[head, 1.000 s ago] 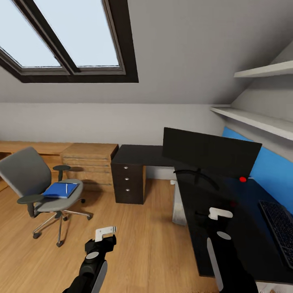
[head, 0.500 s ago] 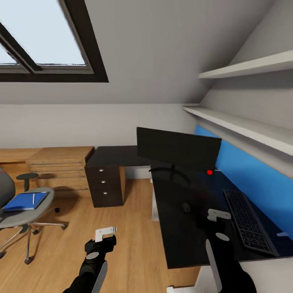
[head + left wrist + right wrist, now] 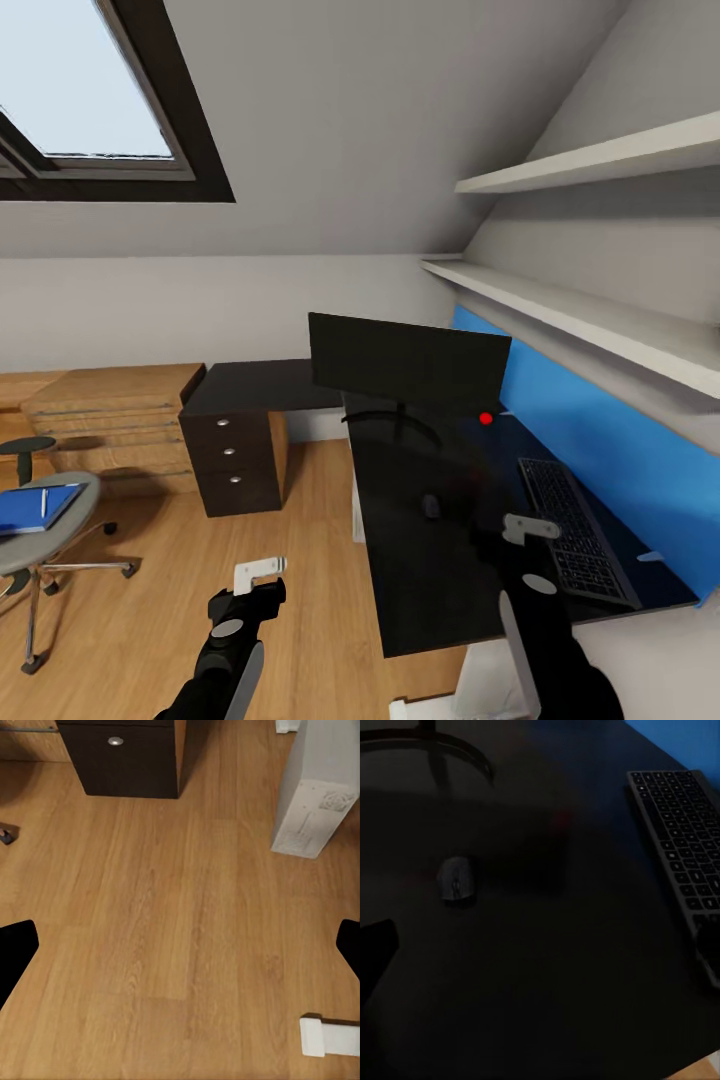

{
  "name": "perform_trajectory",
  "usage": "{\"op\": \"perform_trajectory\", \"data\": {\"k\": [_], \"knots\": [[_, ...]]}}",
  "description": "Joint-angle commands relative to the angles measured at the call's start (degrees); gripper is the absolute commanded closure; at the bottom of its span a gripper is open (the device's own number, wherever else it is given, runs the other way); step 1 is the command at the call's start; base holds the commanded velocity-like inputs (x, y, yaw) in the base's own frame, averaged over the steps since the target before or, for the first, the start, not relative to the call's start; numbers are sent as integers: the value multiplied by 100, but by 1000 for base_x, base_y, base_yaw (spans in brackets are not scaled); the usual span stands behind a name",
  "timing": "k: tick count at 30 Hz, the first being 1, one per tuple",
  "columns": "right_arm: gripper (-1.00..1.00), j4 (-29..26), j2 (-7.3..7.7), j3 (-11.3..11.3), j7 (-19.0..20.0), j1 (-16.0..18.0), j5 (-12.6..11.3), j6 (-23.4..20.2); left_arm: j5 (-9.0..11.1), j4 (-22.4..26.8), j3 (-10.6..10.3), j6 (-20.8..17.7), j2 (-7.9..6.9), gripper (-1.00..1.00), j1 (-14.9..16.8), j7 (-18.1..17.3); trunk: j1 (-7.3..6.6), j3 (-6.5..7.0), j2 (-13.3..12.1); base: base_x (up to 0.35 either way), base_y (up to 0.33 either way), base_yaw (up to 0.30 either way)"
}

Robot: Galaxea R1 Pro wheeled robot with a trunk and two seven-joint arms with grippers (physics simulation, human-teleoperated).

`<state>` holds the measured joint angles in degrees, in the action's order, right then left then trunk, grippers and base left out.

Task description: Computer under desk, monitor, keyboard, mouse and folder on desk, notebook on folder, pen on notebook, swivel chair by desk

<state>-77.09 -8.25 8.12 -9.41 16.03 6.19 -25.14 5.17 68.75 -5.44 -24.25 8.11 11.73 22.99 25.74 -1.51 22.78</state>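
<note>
Overhead, right hand (image 3: pixel 531 527) hovers above desk (image 3: pixel 430 570).

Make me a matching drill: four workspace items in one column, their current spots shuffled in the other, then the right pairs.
Items:
1. monitor
2. keyboard
3. folder
4. computer

Places:
A. on the swivel chair seat
B. on the wooden floor
C. on the desk, by the blue back panel
D. upright at the desk's corner

Pairs: 1-D, 2-C, 3-A, 4-B
</note>
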Motion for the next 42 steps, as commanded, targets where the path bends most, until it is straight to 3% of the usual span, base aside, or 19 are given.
{"op": "perform_trajectory", "data": {"k": [1,8,15,29,31,34,42], "knots": [[-100,18,0,-17,13,6,60,-40,54,7,-12,-19,-3,-100,5,49,4,-14,14,0,-2,-4],[-100,165,39,-212,17,6,65,-26,54,7,-10,-19,-3,-100,5,48,4,-14,14,30,-1,-2],[-100,334,175,-569,152,6,67,326,54,7,-18,-19,-3,-100,5,46,4,-14,14,270,0,0],[-100,583,260,-618,593,6,74,441,51,0,-18,-19,-3,-100,5,48,4,-14,14,304,-31,0],[-100,597,263,-620,627,6,74,521,49,-1,-18,-19,-3,-100,5,48,4,-14,14,256,-8,0],[-100,789,315,-624,796,6,107,990,46,2,-18,-19,-14,-100,5,48,4,-14,14,270,-2,0],[-100,1246,428,-813,951,7,242,1230,47,7,-25,-19,-13,-100,5,59,4,-14,14,183,0,0]]}}
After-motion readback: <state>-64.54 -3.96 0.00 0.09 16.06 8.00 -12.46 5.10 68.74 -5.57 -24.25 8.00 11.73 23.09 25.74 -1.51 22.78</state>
